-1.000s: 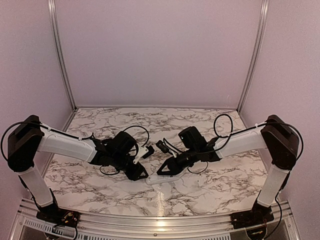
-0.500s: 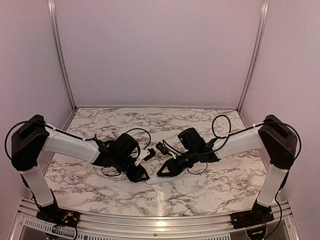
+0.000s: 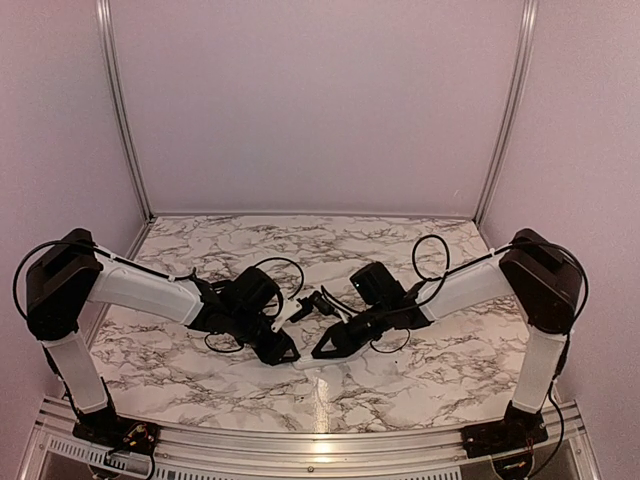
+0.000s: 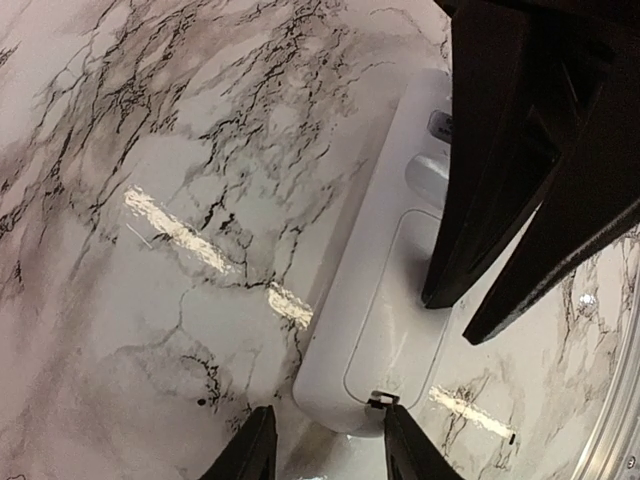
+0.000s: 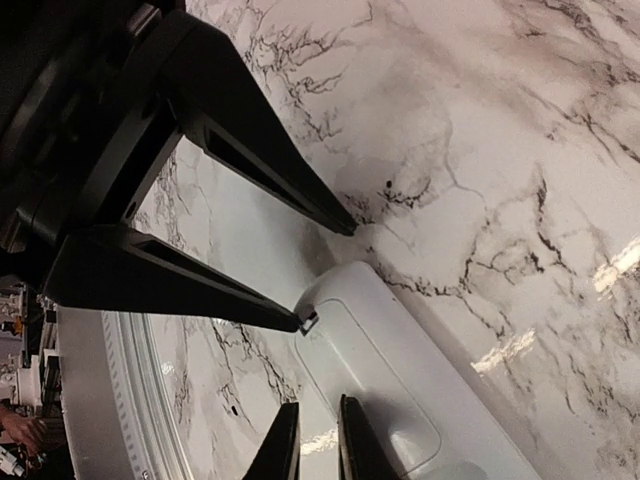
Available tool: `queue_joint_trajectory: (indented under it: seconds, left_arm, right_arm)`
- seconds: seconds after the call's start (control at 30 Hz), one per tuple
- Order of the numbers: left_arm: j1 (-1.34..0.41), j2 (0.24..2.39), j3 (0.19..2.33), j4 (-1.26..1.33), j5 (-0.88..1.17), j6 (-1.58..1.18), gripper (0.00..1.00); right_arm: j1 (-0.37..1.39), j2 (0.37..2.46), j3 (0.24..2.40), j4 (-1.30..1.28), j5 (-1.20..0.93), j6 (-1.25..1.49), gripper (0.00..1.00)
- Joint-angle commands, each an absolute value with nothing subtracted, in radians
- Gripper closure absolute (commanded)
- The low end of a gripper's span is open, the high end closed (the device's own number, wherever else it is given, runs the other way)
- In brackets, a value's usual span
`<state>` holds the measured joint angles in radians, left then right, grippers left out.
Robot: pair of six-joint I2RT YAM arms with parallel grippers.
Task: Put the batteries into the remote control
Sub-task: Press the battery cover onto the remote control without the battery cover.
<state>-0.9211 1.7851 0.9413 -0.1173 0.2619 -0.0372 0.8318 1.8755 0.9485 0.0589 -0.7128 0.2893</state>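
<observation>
**Top view:** both arms meet at the middle of the marble table (image 3: pixel 200 250). The left gripper (image 3: pixel 285 352) and right gripper (image 3: pixel 322 348) are nose to nose over the white remote (image 3: pixel 330 363), which lies flat between them. No batteries show in any view, so you can't say where they are. Risk: the two heads are very close, so any sideways correction could knock one into the other.

**Left wrist view:** the remote (image 4: pixel 340 330) lies back-up with the battery cover (image 4: pixel 395 310) on. Your left fingers are spread wide and straddle its near end. One fingertip (image 4: pixel 392 425) touches at the cover seam and the other sits just beside the corner. You can't tell whether they squeeze. The right gripper's (image 4: pixel 460 318) tips come down on the cover. Risks:
- If those tips press down while you pry or slide the cover, it is pinned and won't move.
- The left tip could skip off the seam.

**Right wrist view:** the right gripper (image 5: pixel 318 430) shows a narrow gap with nothing between the fingers, and it hovers at or on the cover (image 5: pixel 370 390). You can't tell whether it makes contact. The left gripper (image 5: pixel 322 276) brackets the rounded end of the remote. Risks:
- The tabletop looks glossy, so a push along the remote likely slides or spins it instead of freeing the cover.
- Too light a hold-down and the whole remote shifts.
- Too heavy a hold-down and the cover jams.
</observation>
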Motion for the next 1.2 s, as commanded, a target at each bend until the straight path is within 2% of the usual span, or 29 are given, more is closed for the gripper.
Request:
queue_joint_trajectory:
  seconds: [0.0,0.33,0.5,0.6,0.9,1.17]
  left_arm:
    - [-0.928,1.818,0.970,-0.114,0.257,-0.026,0.62]
    - [-0.903,1.748,0.932,-0.111,0.239,-0.042,0.61]
    - [-0.890,1.665,0.870,-0.015,0.241,-0.140,0.51]
    - [-0.891,1.654,0.858,0.032,0.239,-0.216,0.48]
    - [-0.893,1.729,0.883,0.053,0.229,-0.476,0.49]
    - [-0.923,1.751,0.889,-0.012,0.166,-0.592,0.55]
  right_arm:
    - [0.854,1.927,1.006,0.079,-0.698,0.299,0.87]
    - [0.868,1.964,1.013,0.030,-0.663,0.276,0.89]
    - [0.868,1.937,0.982,0.038,-0.667,0.277,0.90]
    - [0.868,1.915,0.968,0.042,-0.664,0.277,0.90]
    - [0.868,1.919,0.951,0.046,-0.649,0.269,0.92]
    - [0.868,1.931,0.948,0.061,-0.643,0.284,0.93]
